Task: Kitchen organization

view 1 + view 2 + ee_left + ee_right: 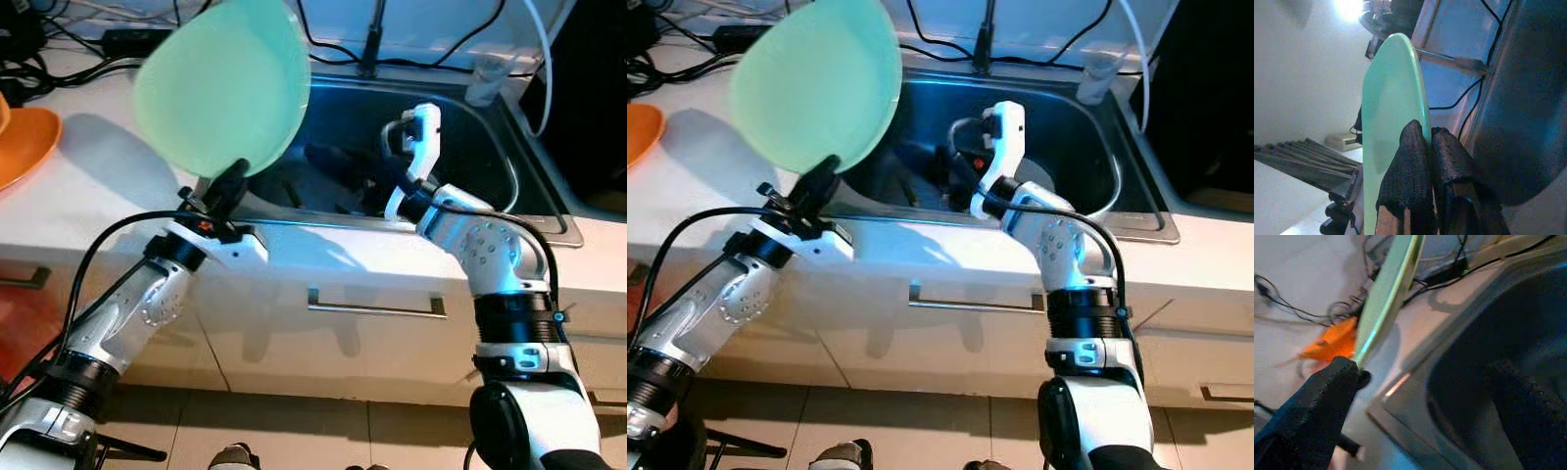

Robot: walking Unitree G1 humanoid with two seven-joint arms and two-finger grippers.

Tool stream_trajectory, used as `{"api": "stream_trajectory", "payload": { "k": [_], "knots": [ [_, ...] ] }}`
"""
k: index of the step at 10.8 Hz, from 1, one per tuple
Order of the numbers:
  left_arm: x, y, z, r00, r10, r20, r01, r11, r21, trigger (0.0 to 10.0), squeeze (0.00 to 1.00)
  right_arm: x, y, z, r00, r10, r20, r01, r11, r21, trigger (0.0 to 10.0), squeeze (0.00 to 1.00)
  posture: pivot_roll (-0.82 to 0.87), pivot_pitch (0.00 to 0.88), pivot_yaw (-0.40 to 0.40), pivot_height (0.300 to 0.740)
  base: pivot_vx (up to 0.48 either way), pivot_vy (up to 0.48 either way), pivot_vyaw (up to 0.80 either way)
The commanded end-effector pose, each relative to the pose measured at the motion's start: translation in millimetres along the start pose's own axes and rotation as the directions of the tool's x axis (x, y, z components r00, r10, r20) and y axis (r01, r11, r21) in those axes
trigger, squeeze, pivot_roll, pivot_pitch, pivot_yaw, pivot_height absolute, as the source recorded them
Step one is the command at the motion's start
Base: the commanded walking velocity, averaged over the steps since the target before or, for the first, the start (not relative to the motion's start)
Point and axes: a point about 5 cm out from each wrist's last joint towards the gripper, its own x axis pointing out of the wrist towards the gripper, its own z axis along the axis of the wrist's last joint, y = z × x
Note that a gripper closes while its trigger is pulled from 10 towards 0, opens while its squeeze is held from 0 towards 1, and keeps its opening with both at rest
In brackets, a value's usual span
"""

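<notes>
1. Nearest: white cabinet front [372, 343] under the counter, with a long metal drawer handle [376, 307].
2. Left gripper [227, 184] raised over the counter edge beside the sink, both black fingers [1410, 171] pressed together on the lower rim of a pale green plate [223, 86]; rim pinched between the pads, as seen in the left wrist view.
3. Green plate held tilted almost on edge, lifted clear of the white counter [98, 186], its upper part leaning toward the back wall.
4. Right gripper [1425, 396] reaching over the sink's front edge, fingers spread wide apart and holding nothing; one finger [1322, 401] over the sink's rim, the other [1528, 406] over the dark basin.
5. Steel sink [519, 186] behind both arms, dark items lying in the basin, too shadowed to tell apart.
6. Orange dish [24, 142] resting on the counter at the far left, well apart from the green plate.
7. Farthest: black cables [59, 49] along the back of the counter, a faucet stem [372, 44] behind the sink, and a clear cup [487, 78] at the sink's back right corner.
</notes>
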Motion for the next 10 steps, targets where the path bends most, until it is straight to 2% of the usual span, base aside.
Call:
{"api": "stream_trajectory", "payload": {
  "k": [1, 2, 3, 5, 8, 10],
  "knots": [
    [-15.9, -32.1, 7.0, 0.991, -0.135, 0.016, 0.135, 0.991, -0.019, 0.0, 0.00, 0.1, 3.8, 8.4, 0.998, 0.057, 0.030, -0.058, 0.997, 0.046, 10.0, 0.00, 0.07, 0.139, -0.075, 0.740, 0.000, 0.000, 0.00],
    [-12.7, -32.4, 12.2, 0.991, -0.123, 0.050, 0.124, 0.992, -0.017, 0.0, 0.00, 1.3, 3.0, 12.4, 0.995, 0.081, 0.063, -0.088, 0.989, 0.115, 10.0, 0.00, 0.07, 0.143, -0.071, 0.740, 0.000, 0.000, 0.00],
    [-8.8, -31.8, 16.3, 0.991, -0.113, 0.068, 0.115, 0.993, -0.017, 0.0, 0.00, 3.6, 1.9, 11.6, 0.994, 0.082, 0.071, -0.092, 0.986, 0.141, 10.0, 0.00, 0.07, 0.146, -0.069, 0.740, 0.000, 0.000, 0.00],
    [-3.9, -30.8, 25.8, 0.990, -0.095, 0.100, 0.099, 0.994, -0.040, 0.0, 0.00, 9.3, 7.1, 13.6, 0.982, 0.147, 0.120, -0.161, 0.980, 0.120, 10.0, 0.00, 0.07, 0.150, -0.060, 0.740, 0.000, 0.000, 0.00],
    [0.0, -28.4, 36.5, 0.988, -0.075, 0.137, 0.084, 0.995, -0.062, 0.0, 0.00, 17.9, 9.7, 18.2, 0.971, 0.174, 0.163, -0.195, 0.973, 0.122, 10.0, 0.00, 0.07, 0.153, -0.050, 0.740, 0.000, 0.000, 0.00],
    [2.1, -29.3, 44.8, 0.984, -0.067, 0.163, 0.080, 0.994, -0.076, 0.0, 0.00, 24.4, 16.2, 24.3, 0.953, 0.225, 0.204, -0.247, 0.964, 0.093, 10.0, 0.00, 0.07, 0.154, -0.044, 0.740, 0.000, 0.000, 0.00]
  ]
}}
